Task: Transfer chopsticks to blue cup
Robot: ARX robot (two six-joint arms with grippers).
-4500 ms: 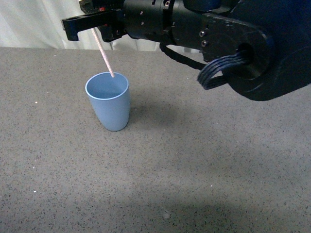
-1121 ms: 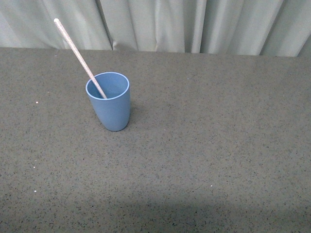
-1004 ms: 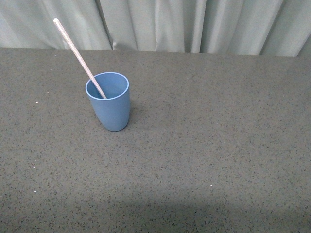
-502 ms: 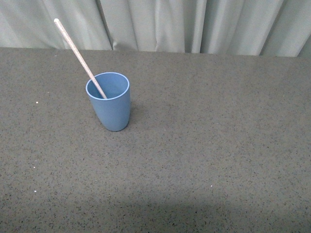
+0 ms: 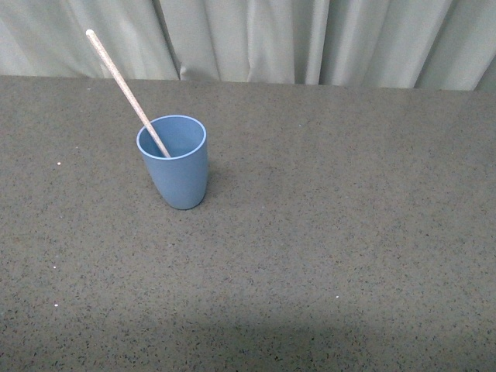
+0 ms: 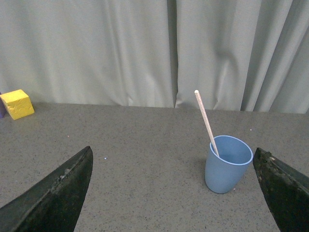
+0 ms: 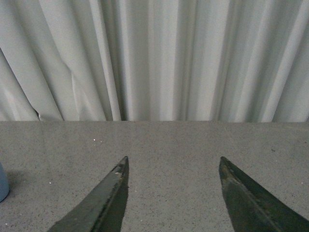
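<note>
The blue cup (image 5: 173, 161) stands upright on the grey table. The chopstick (image 5: 124, 87) rests inside it, leaning out over the rim to the upper left. Neither arm shows in the front view. In the left wrist view the cup (image 6: 227, 164) and the chopstick (image 6: 205, 118) sit some way ahead, close to the right finger, and my left gripper (image 6: 173, 166) is open and empty. In the right wrist view my right gripper (image 7: 174, 166) is open and empty over bare table, with a sliver of the cup (image 7: 3, 182) at the edge.
A pale curtain (image 5: 310, 39) hangs behind the table's far edge. A yellow block (image 6: 17, 103) sits far off at the table's back in the left wrist view.
4.5 s ago the right arm held the chopstick over the cup. Now the arm is gone from the front view and the chopstick leans in the cup. Nothing on the table moved in the last second.
</note>
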